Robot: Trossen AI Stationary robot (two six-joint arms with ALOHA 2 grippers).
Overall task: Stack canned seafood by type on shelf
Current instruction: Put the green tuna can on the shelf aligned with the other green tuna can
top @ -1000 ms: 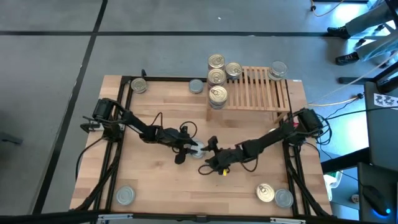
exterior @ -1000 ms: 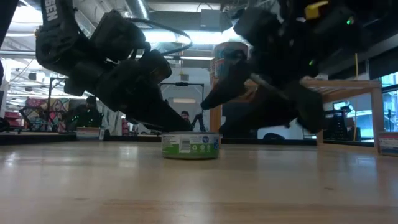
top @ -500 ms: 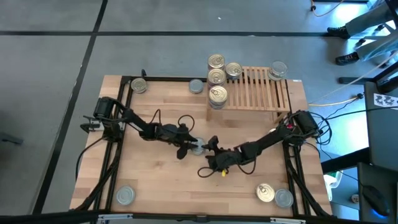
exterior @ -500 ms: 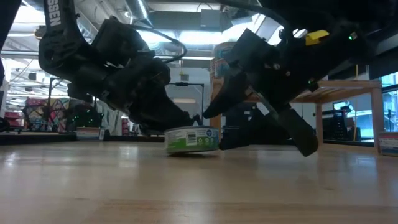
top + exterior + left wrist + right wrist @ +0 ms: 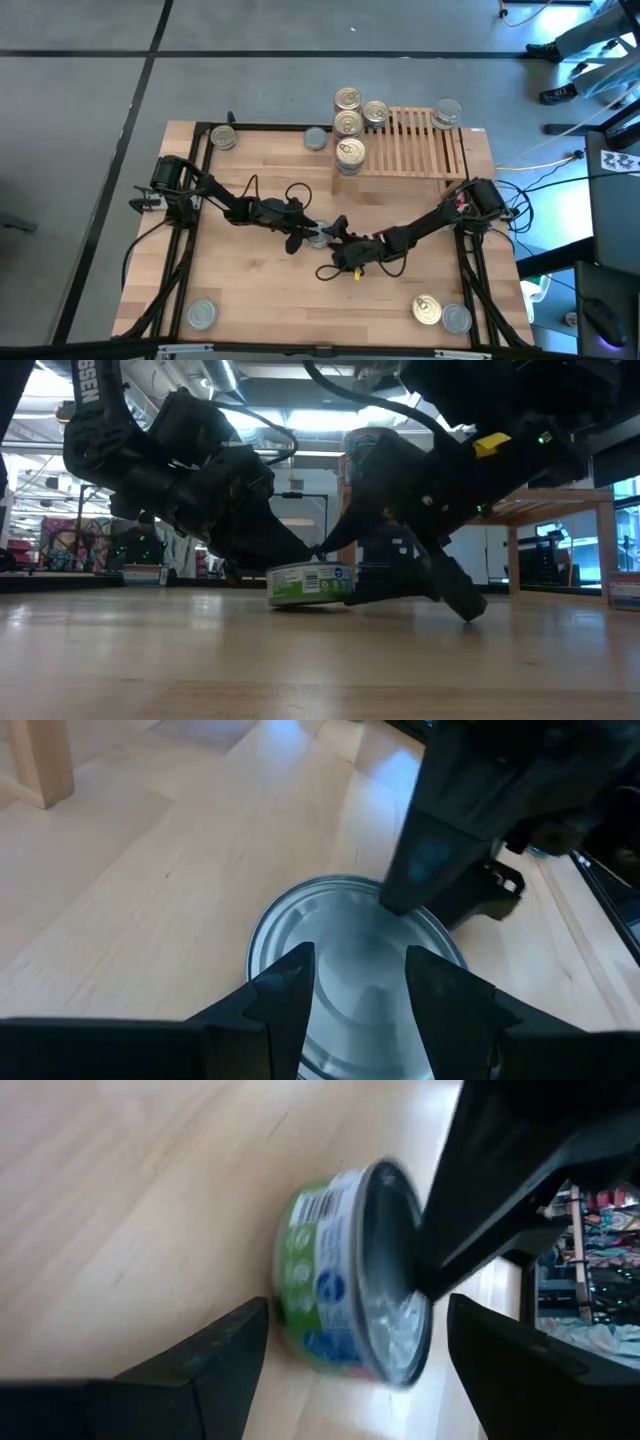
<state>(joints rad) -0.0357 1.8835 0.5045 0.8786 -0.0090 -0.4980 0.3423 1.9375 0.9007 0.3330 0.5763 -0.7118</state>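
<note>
A pale wooden surface (image 5: 250, 290) sits on a grey floor, with a workshop room visible beyond it in the low view. Near its middle, a green-labelled can (image 5: 310, 584) with a plain silver top rests between both arms, one edge seemingly lifted a touch. The left tool (image 5: 303, 236) has its fingers parted over the lid and isn't holding the can, while the right tool (image 5: 338, 250) stands spread around the can's side, not yet closed. The shelf (image 5: 420, 142) lies well apart at the far edge, with gold-topped cans (image 5: 349, 125) stacked at its left end and one silver can (image 5: 447, 112) at its right. The risk I see: two tools crowd one small can, so their fingers may collide, or the can may tip and roll off if one nudges it before the other holds firm.
</note>
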